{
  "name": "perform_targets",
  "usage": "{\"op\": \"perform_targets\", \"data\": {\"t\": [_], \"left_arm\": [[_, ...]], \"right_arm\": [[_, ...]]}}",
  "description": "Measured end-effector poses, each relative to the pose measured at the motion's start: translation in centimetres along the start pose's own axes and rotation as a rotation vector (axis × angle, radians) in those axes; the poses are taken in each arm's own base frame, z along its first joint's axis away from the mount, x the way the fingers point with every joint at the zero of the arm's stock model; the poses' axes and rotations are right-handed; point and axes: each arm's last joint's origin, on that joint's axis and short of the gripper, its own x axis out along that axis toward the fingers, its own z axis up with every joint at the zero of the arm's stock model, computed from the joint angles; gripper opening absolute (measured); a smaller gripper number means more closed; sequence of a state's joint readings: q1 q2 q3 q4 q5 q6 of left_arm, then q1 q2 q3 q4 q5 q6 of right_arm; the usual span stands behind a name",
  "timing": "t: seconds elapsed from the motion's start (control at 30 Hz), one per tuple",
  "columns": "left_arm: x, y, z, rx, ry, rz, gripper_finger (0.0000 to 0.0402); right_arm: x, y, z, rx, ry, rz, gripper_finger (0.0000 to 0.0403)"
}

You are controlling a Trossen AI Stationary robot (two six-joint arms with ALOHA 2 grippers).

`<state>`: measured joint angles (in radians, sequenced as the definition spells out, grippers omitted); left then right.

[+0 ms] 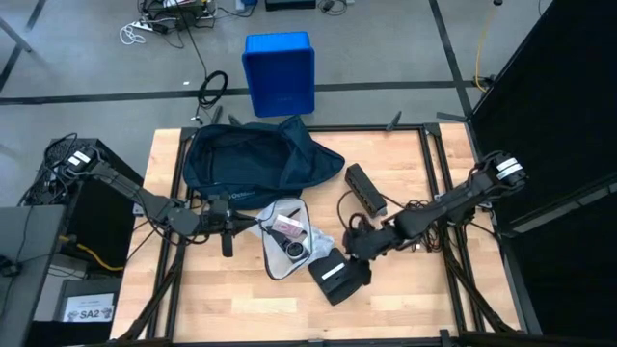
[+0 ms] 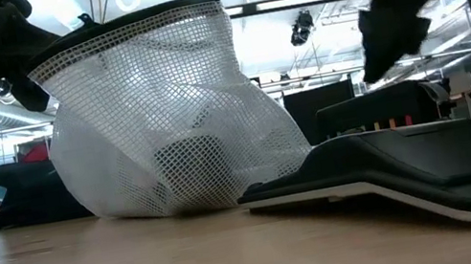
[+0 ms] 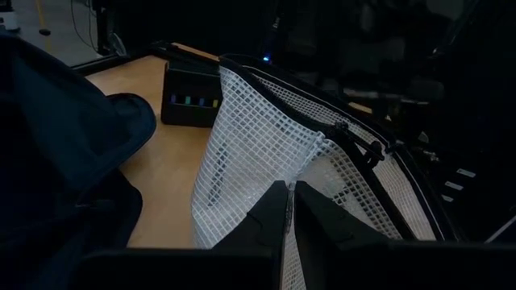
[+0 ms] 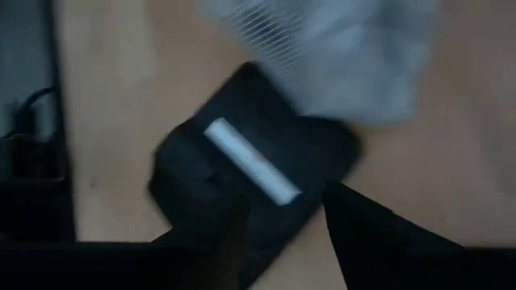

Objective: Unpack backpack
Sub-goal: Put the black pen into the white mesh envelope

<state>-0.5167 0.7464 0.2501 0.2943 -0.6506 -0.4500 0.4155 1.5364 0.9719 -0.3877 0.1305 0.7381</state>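
The black case [image 2: 417, 168] lies flat on the wood closest to the low camera, at about 4 o'clock of the white mesh pouch [image 2: 165, 115], and the two touch.

At the table's [image 1: 405, 308] 9 o'clock edge the left arm reaches inward. The left gripper [image 1: 253, 223] sits just at the backpack's [image 1: 241, 159] front edge, and its fingers [image 3: 310, 221] are clenched on the mesh pouch's [image 3: 266, 137] rim, holding that side of the pouch raised (the low view shows the mesh standing tall and open-topped). The backpack, dark navy and slumped with its flap thrown open, lies at 11 to 12 o'clock on the table, touching the pouch's upper edge. The pouch [image 1: 286, 241] spreads open near the centre, with small items showing inside (too small to name).

A black power strip [image 1: 365, 189] lies at about 1 o'clock from the pouch, apart from it. The black case [image 1: 337, 278] with a white stripe rests at 5 o'clock of the pouch. The right gripper [image 1: 359, 246] hovers just above the case, fingers [image 4: 363, 229] released and spread, gripping nothing.

Off the table at 12 o'clock stands a blue bin [image 1: 279, 73].
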Motion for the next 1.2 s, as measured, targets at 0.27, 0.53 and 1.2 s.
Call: {"op": "perform_targets", "data": {"t": [0.27, 0.53, 1.2], "left_arm": [[0.0, 0.0, 0.0, 0.000, 0.000, 0.000, 0.0000], [0.0, 0.0, 0.0, 0.000, 0.000, 0.000, 0.0000], [0.0, 0.0, 0.1, -0.004, -0.005, -0.003, 0.0000]], "right_arm": [[-0.1, -2.6, 0.8, 0.248, 0.040, -0.163, 0.0108], [0.6, -5.2, -0.5, 0.352, 0.087, -0.296, 0.0099], [5.4, -4.2, -3.3, 0.284, 0.189, -0.292, 0.0097]]}}
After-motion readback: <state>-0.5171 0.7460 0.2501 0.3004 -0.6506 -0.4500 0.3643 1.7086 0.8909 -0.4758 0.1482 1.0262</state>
